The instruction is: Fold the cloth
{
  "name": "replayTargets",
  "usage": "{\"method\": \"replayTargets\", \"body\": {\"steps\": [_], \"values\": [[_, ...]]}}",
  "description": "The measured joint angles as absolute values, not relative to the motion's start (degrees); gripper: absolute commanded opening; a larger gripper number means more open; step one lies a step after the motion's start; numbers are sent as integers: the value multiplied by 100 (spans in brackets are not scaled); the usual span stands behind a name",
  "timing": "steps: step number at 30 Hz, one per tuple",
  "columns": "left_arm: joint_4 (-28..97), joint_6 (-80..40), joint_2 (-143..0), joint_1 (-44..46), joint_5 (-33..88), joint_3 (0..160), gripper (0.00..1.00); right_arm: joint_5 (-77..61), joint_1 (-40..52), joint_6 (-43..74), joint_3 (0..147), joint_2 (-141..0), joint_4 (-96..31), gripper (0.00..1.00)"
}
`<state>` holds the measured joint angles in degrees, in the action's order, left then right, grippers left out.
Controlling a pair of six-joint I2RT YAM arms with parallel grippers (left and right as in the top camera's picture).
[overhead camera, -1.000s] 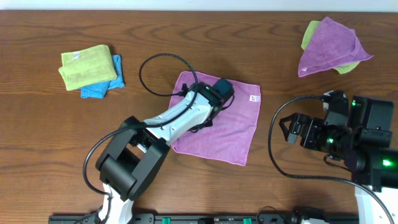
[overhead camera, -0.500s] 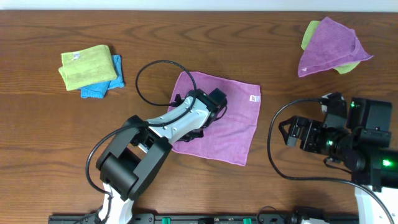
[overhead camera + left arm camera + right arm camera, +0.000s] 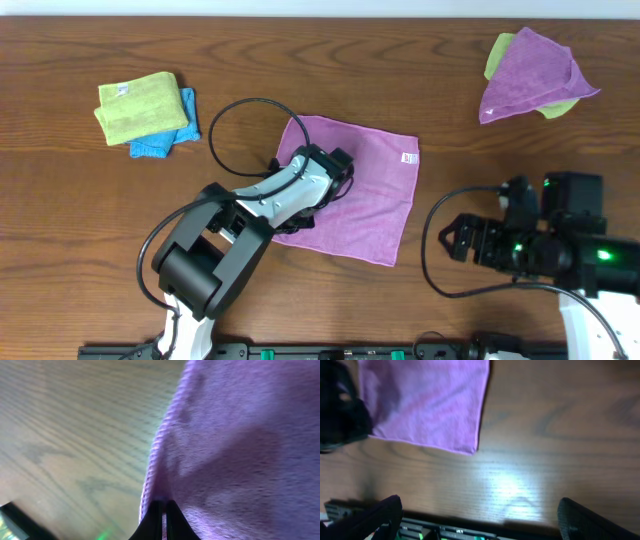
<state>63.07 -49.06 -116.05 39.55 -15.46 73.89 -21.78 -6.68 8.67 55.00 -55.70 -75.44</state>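
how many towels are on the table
5: pinkish-purple square cloth at centre; folded yellow-green towel on a blue towel far left; violet towel over a half-hidden yellow-green towel far right. More may hide underneath.

Left arm (image 3: pixel 285 190) jaws pinched, right arm (image 3: pixel 545 250) jaws spread.
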Motion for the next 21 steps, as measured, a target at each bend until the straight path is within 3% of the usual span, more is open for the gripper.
{"method": "replayTargets", "body": {"steps": [5, 13, 21], "values": [[6418, -4932, -11358, 3811, -1518, 7380, 17, -2377, -668, 860, 4759, -5568, -7207, 99], [6379, -5011, -9902, 3465, -1284, 7378, 50, -2700, -668, 1015, 4296, -5570, -6801, 99], [6412, -4794, -9841, 2961, -956, 7378, 51, -3135, -668, 1732, 3848, -5568, -6086, 99]]}}
